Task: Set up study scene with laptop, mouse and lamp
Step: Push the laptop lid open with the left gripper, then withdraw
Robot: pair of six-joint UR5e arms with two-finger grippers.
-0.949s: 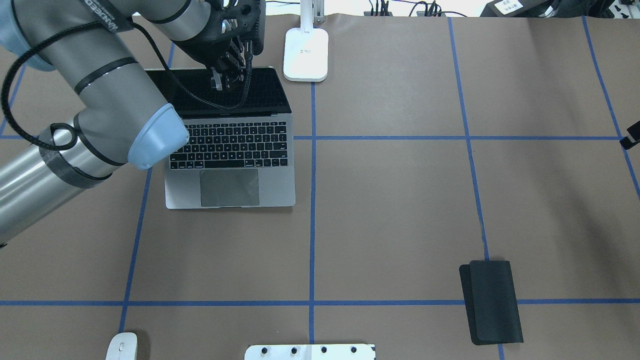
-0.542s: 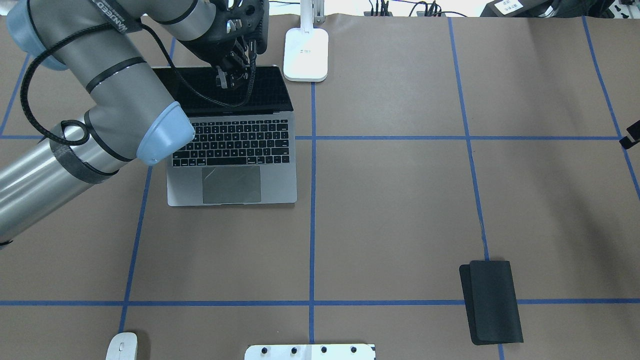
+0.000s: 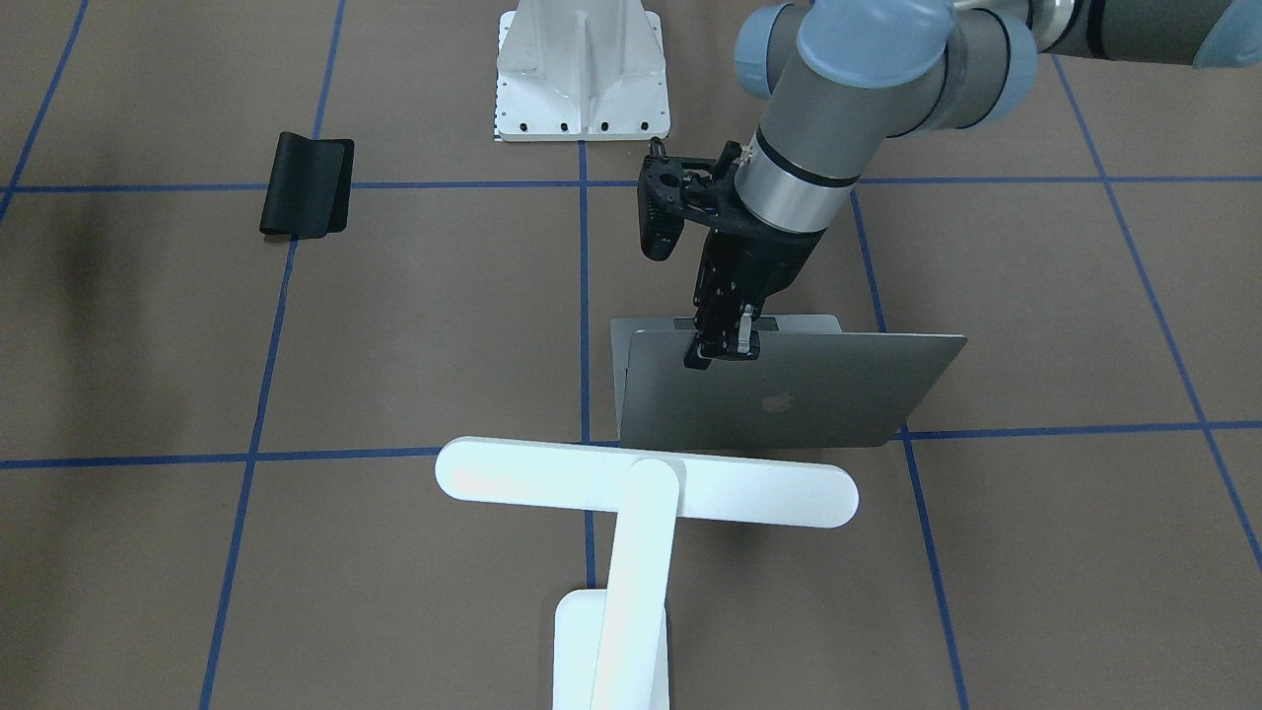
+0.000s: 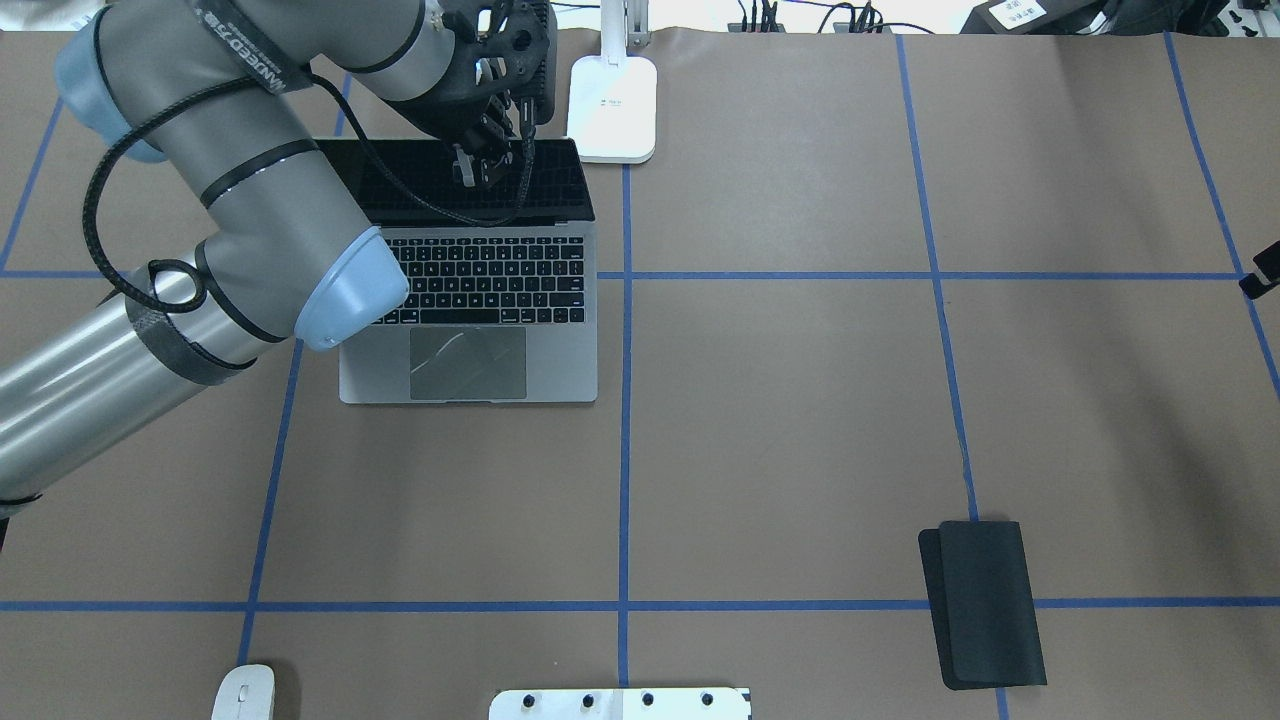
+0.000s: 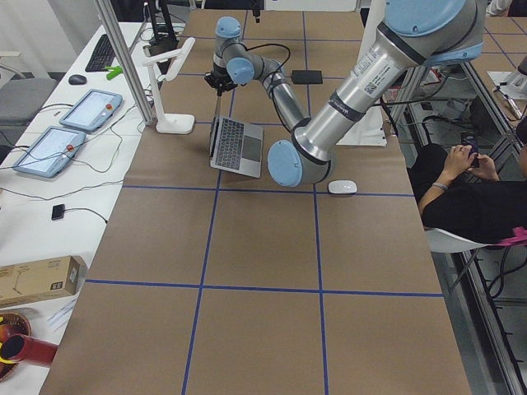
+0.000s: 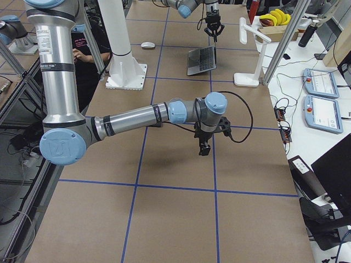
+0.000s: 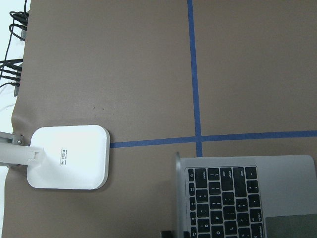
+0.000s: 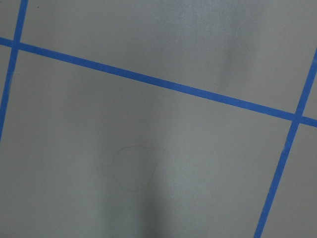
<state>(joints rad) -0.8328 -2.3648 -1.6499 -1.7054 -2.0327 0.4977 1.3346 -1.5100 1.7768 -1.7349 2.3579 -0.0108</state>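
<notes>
The open grey laptop (image 4: 470, 365) stands at the far left of the table, its lid upright with the Apple logo facing the front view (image 3: 779, 399). My left gripper (image 4: 478, 168) is shut on the lid's top edge (image 3: 723, 347). The white lamp stands just right of the laptop, with its base (image 4: 612, 108) on the table and its bar head (image 3: 646, 483) above. The base also shows in the left wrist view (image 7: 68, 156). The white mouse (image 4: 243, 692) lies at the near left edge. My right gripper (image 6: 204, 148) hangs over bare table; I cannot tell if it is open or shut.
A folded black mat (image 4: 982, 603) lies at the near right. A white ribbed pedestal (image 4: 620, 703) stands at the near middle edge. Blue tape lines cross the brown table (image 4: 800, 420). Cables and boxes lie beyond the far edge.
My left gripper has moved to the right with the lid in its grip. The whole laptop has slid a little right and away, toward the lamp base.
</notes>
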